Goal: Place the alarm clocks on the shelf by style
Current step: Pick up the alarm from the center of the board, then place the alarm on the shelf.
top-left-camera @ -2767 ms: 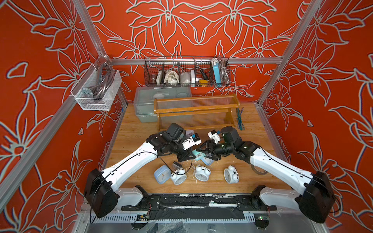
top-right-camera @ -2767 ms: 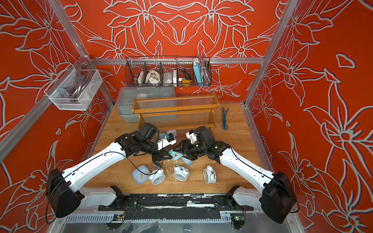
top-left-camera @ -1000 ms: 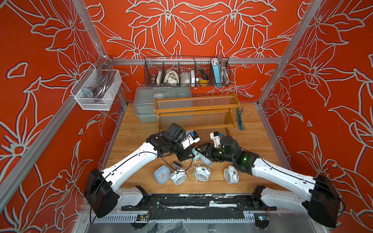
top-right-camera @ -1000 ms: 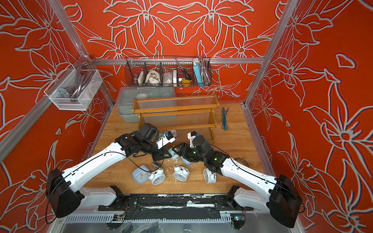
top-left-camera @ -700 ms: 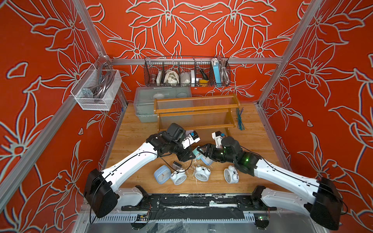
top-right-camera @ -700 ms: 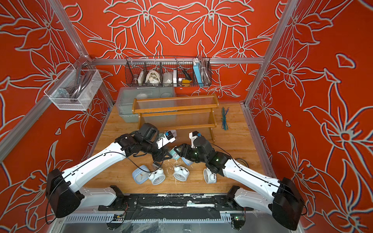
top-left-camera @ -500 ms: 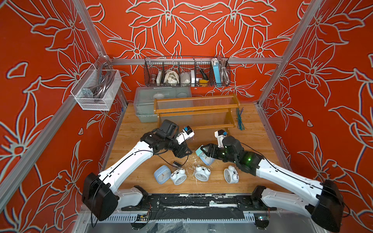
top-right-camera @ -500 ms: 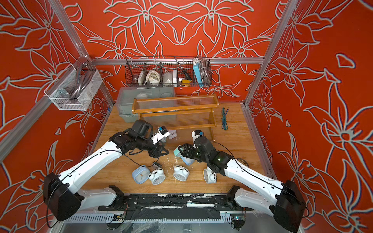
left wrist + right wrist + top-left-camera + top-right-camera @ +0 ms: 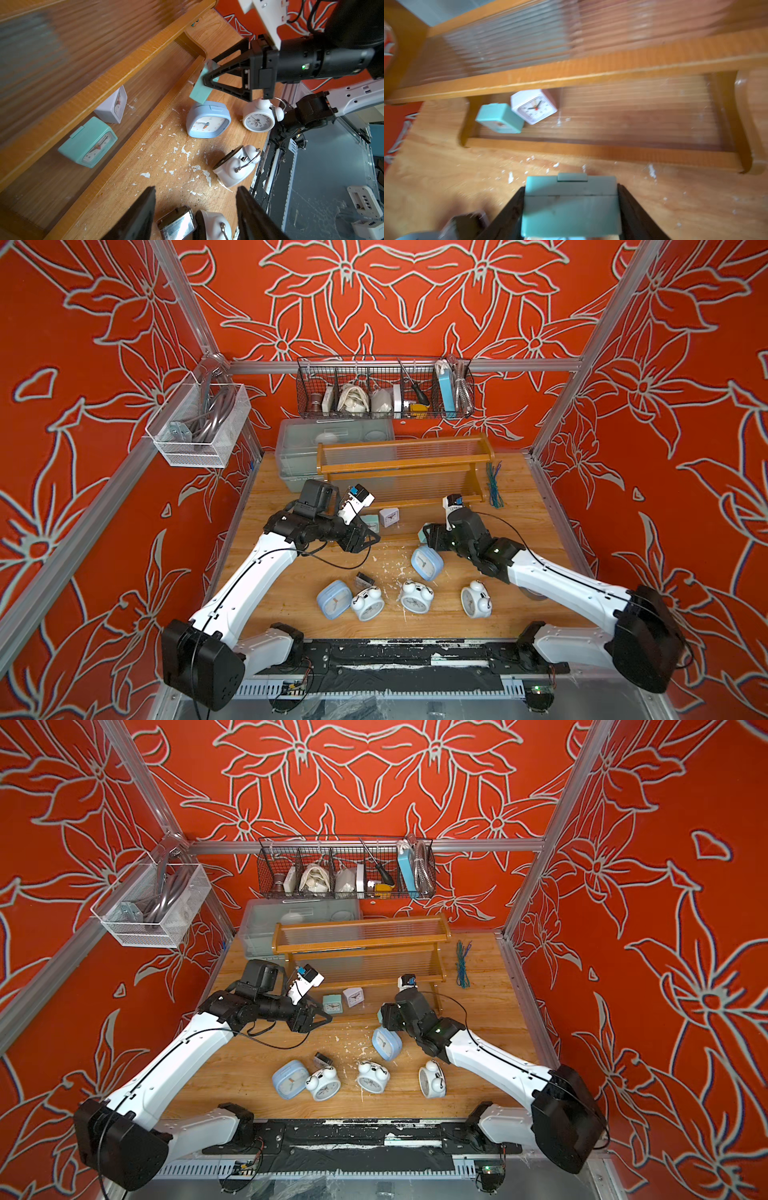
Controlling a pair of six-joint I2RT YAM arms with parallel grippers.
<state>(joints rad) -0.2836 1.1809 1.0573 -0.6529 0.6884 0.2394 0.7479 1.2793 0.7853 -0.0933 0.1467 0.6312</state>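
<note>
Teal clock (image 9: pixel 571 209) in low right claw (image 9: pixel 570 188)

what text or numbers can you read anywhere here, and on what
No word, label or brand is legible.
Light-blue square clock: orange hour numerals round the dial, too small to read.
White twin-bell clock: black hour numerals, too small to quote.
Shelved teal cube clock, whitish cube clock: dials blurred.
Held teal cube clock: face hidden.
</note>
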